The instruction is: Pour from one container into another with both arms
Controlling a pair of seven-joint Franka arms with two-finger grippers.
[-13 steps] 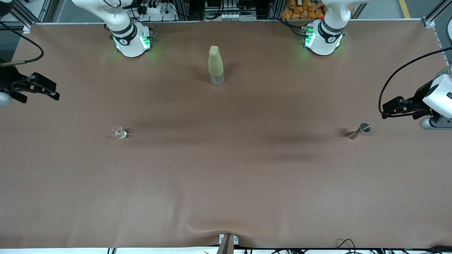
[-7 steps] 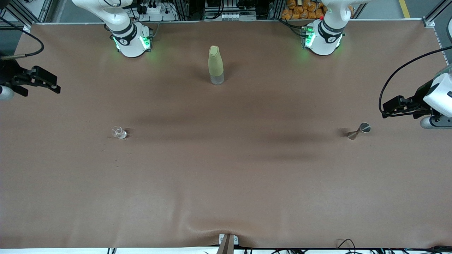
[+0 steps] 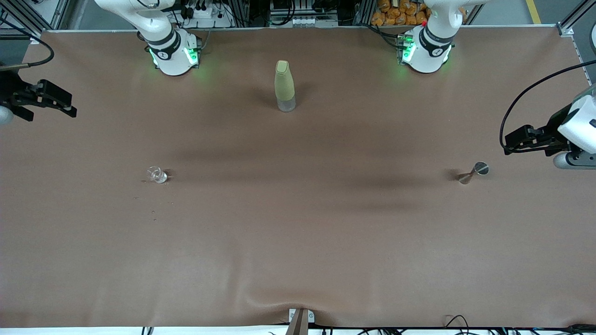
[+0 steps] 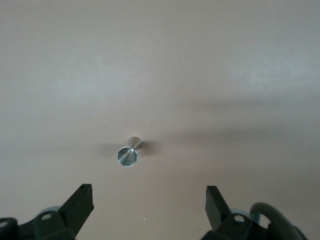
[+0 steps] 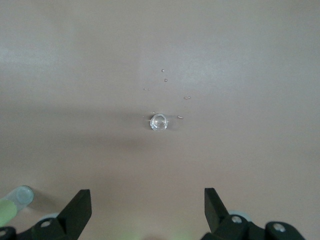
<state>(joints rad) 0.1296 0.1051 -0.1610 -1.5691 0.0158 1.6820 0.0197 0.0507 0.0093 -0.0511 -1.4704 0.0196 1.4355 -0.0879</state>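
Starting pre-grasp: you have both grippers open, empty; left gripper (image 3: 510, 142) near metal jigger (image 3: 472, 172), right gripper (image 3: 70, 110) well apart from jigger, above small glass beaker (image 3: 157, 175). Next: descend, grasp.

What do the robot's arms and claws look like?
Two white jointed arms with black bands and green lights at their bases. The left gripper and the right gripper are black, each with two wedge-shaped fingers. A black cable loops to each wrist.
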